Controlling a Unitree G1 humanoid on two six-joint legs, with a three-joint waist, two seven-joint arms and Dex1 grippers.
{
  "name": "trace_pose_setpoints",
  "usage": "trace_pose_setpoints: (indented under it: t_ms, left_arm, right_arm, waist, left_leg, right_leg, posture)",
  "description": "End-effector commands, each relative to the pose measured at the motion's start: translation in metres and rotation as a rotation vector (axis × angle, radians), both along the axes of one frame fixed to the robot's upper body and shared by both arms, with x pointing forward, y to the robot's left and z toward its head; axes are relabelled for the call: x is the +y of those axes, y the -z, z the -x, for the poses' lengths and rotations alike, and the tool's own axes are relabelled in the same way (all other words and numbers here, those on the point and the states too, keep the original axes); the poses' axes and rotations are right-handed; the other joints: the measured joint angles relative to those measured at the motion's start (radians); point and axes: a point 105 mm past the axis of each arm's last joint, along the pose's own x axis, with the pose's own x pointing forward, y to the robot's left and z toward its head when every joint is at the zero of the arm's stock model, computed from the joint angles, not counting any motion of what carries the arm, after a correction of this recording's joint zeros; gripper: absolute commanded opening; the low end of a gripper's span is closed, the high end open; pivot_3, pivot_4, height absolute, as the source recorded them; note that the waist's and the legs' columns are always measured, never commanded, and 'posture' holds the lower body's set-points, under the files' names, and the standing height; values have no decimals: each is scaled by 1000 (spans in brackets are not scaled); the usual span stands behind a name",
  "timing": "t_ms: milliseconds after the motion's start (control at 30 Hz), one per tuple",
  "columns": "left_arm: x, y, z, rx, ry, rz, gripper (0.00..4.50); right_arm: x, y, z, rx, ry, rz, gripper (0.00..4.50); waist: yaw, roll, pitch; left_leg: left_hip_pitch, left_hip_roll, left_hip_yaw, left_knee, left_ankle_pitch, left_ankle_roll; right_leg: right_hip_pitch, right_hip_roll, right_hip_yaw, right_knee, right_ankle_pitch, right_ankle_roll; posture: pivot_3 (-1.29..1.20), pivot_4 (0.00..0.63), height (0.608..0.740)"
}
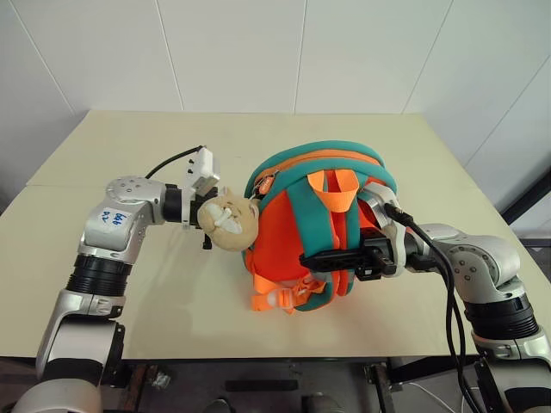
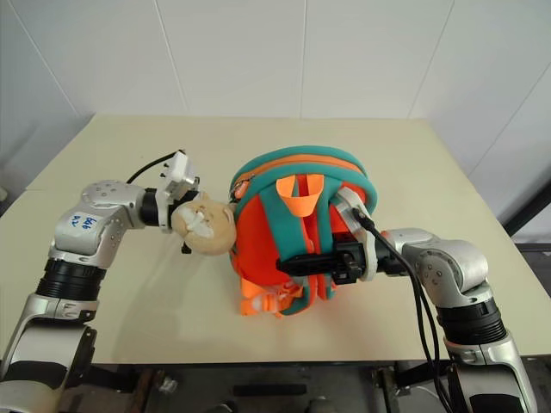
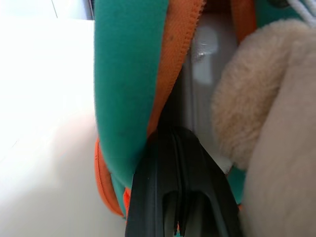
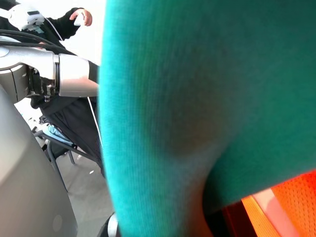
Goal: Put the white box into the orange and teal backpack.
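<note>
That soft orange neoprene backpack with teal trim (image 1: 301, 232) is floppy and light, so it's best grabbed by the zipper rim or a strap. It sits mid-table, upright-ish, tan plush head (image 1: 231, 221) at its side. The flat white hard-shell box (image 3: 205, 74) looks already tucked inside, I think. The left gripper (image 3: 177, 163) is pinched shut at the opening's edge, and the right gripper (image 1: 331, 258) is clamped on a teal strap.

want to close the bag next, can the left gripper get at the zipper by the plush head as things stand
Probably yes. The left gripper is shut at the orange and teal backpack opening edge, beside the plush head, white box inside; the zipper pull itself is unclear.
</note>
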Motion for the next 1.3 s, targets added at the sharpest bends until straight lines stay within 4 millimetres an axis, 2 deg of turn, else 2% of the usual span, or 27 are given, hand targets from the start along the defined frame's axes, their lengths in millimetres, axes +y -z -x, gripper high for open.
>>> trace_pose_setpoints:
  t_ms: [33, 167, 267, 433, 600, 767, 900, 1133, 1300]
  left_arm:
    - [14, -27, 7, -74, -36, -6, 210]
    - [29, -35, 23, -32, -45, -19, 1201]
    - [36, -39, 36, -7, -35, -13, 2207]
    - [41, -30, 55, 23, 10, -19, 3769]
    - [38, -28, 62, 13, 42, 5, 3769]
    - [18, -32, 60, -16, 94, 73, 3769]
    - [7, -38, 68, 2, 154, 113, 3769]
    - [9, -37, 86, 28, 183, 66, 3769]
    - [17, -36, 81, 6, 113, 60, 3769]
  right_arm:
    - [-1, -9, 5, -38, -14, -30, 0]
    - [-2, -9, 4, -36, -11, -28, 0]
    - [-3, -8, 3, -36, -9, -26, 0]
    - [-1, -9, 0, -40, -11, -28, 0]
    - [-1, -10, -1, -42, -15, -27, 0]
    - [0, -9, -1, -42, -21, -26, 0]
    - [1, -8, -1, -40, -21, -25, 0]
    - [-1, -5, 0, -34, -13, -22, 0]
    - [1, -5, -1, -38, -14, -23, 0]
  waist:
    - [0, 0, 0]
    - [2, 0, 0]
    - [1, 0, 0]
    - [1, 0, 0]
    - [2, 0, 0]
    - [4, 0, 0]
    - [4, 0, 0]
    - [-1, 0, 0]
    - [1, 0, 0]
  left_leg:
    - [0, 0, 0, 0, 0, 0]
    - [0, 0, 0, 0, 0, 0]
    - [0, 0, 0, -1, 0, 0]
    - [0, 0, 0, -1, 0, 0]
    - [0, 0, 0, -1, 0, 0]
    - [0, 0, 0, 0, 0, 0]
    - [0, 0, 0, 0, 0, 0]
    - [0, 0, 0, -1, 0, 0]
    - [0, 0, 0, -1, 0, 0]
  right_leg:
    - [0, 0, 0, 0, 0, 0]
    - [0, 0, 0, 0, 0, 0]
    - [0, 0, 0, -1, 0, 0]
    - [0, 0, 0, 0, -1, 0]
    - [0, 0, 0, 0, -1, 0]
    - [0, 0, 0, 0, -1, 0]
    - [0, 0, 0, 0, -1, 0]
    - [0, 0, 0, 0, -1, 0]
    - [0, 0, 0, 0, -1, 0]
  posture:
    - [0, 150, 740]
    - [0, 150, 740]
    - [0, 150, 740]
    - [0, 150, 740]
    - [0, 150, 740]
    - [0, 150, 740]
    - [0, 150, 740]
    - [0, 150, 740]
    - [0, 150, 740]
